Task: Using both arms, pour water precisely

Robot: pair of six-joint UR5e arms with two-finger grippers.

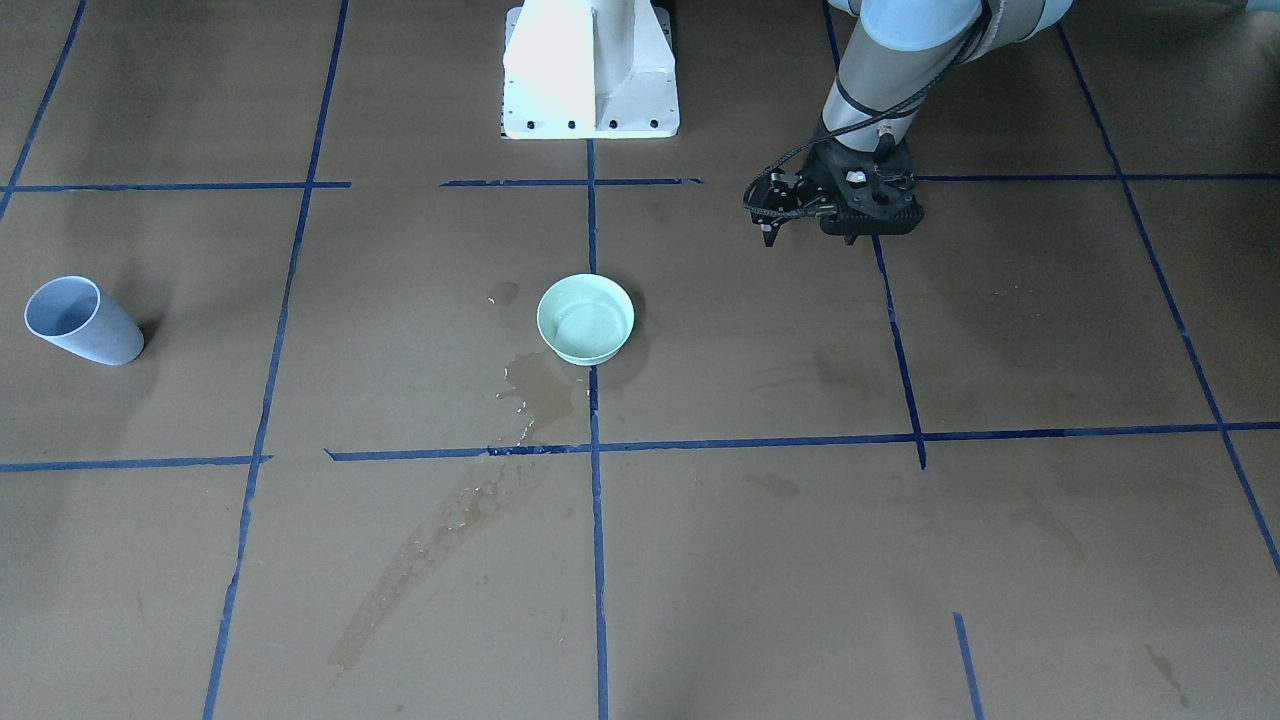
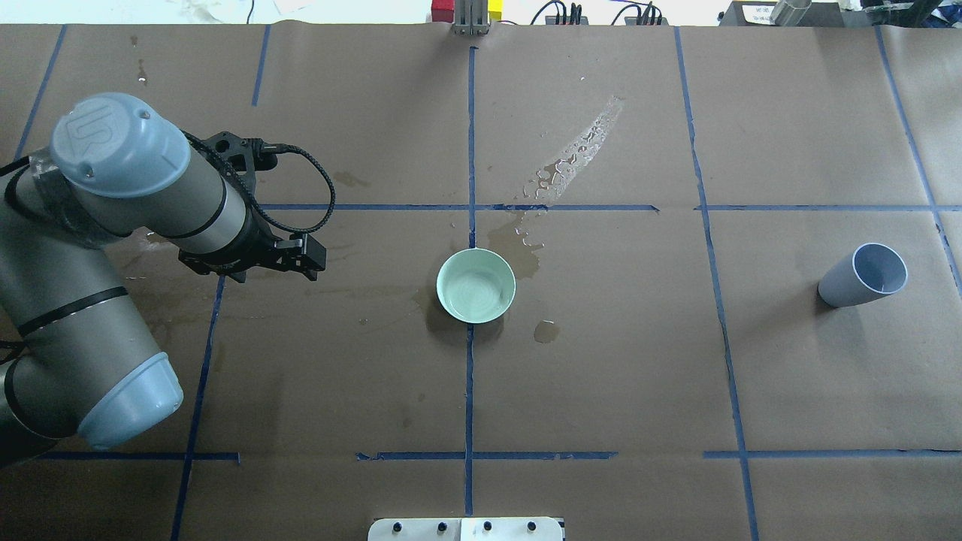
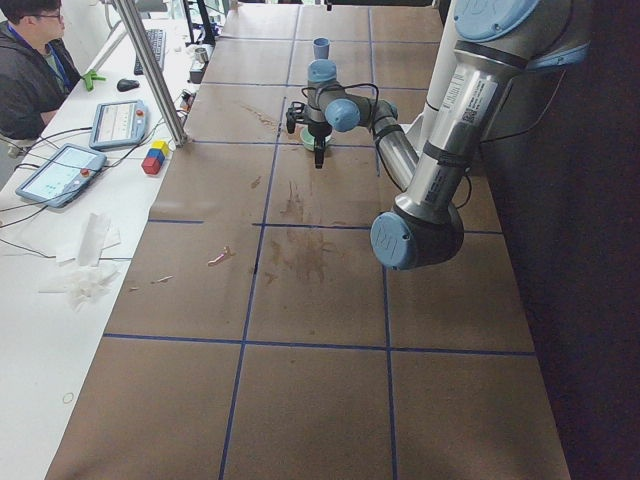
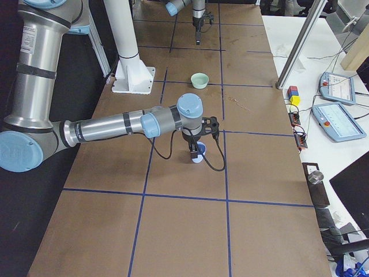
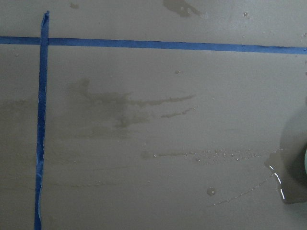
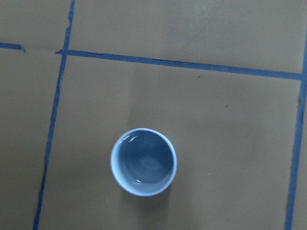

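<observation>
Brown paper with a blue tape grid covers the surface [image 2: 601, 376], stained by spill patches [image 2: 571, 161]. Water [image 1: 590, 325] lies in the green bowl [image 2: 476, 285] at centre, so 1 pour looks done. The blue cup [image 2: 863, 274] stands well apart. The left arm [image 2: 188, 210] hovers beside the bowl, the right arm [image 4: 109, 130] over the cup. The left arm's jaws are spread; for the right arm I cannot tell whether the jaws are spread or pressed together. Any further pour means taking up the cup.
</observation>
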